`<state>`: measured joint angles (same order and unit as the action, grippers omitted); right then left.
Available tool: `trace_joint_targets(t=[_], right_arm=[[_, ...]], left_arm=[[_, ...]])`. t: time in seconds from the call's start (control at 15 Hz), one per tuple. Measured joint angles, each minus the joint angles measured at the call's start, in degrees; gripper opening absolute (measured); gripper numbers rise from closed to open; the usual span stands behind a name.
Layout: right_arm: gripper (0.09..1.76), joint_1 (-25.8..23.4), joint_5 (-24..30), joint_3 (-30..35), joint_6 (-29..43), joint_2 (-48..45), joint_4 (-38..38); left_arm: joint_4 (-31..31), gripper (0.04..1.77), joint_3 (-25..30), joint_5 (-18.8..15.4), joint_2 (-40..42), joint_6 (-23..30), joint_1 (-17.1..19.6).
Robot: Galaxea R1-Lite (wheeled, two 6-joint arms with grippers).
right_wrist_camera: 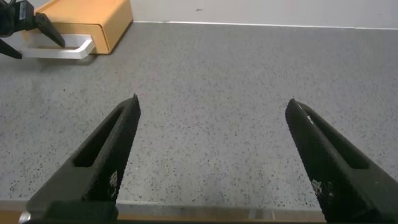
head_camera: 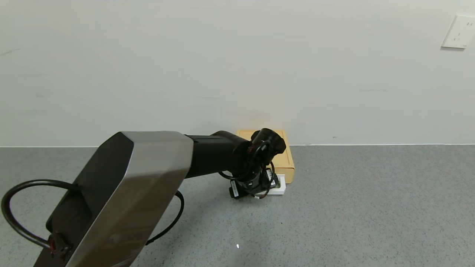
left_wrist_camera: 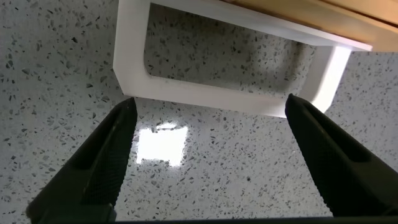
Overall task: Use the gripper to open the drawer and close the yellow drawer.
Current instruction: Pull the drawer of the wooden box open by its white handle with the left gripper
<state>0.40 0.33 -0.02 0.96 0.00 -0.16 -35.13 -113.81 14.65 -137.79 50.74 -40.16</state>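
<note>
The yellow drawer (head_camera: 286, 159) sits pushed into its flat yellow case against the wall, with its white loop handle (head_camera: 281, 190) sticking out toward me. My left arm reaches over it, and its wrist (head_camera: 256, 178) hides the fingers in the head view. In the left wrist view the left gripper (left_wrist_camera: 209, 104) is open and points down at the table. Its two dark fingers (left_wrist_camera: 109, 155) stand at the ends of the handle's front bar (left_wrist_camera: 205, 98), holding nothing. My right gripper (right_wrist_camera: 212, 102) is open and empty, held well above the table, well away from the drawer (right_wrist_camera: 87, 22).
The grey speckled table (head_camera: 371, 207) stretches to the right and front of the drawer. A white wall (head_camera: 222, 74) stands right behind the case. A wall socket (head_camera: 458, 31) is at the upper right. The left arm's silver link (head_camera: 130, 193) fills the lower left.
</note>
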Motion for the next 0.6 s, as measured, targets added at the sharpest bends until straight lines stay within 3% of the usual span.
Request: trace_joint_targets(t=[0.6], right_arm=[[1.71, 0.0, 0.0, 0.0, 0.0, 0.0, 0.0]], left_arm=[[2.8, 1.72, -0.1, 0.1, -1.2, -0.8, 0.2]])
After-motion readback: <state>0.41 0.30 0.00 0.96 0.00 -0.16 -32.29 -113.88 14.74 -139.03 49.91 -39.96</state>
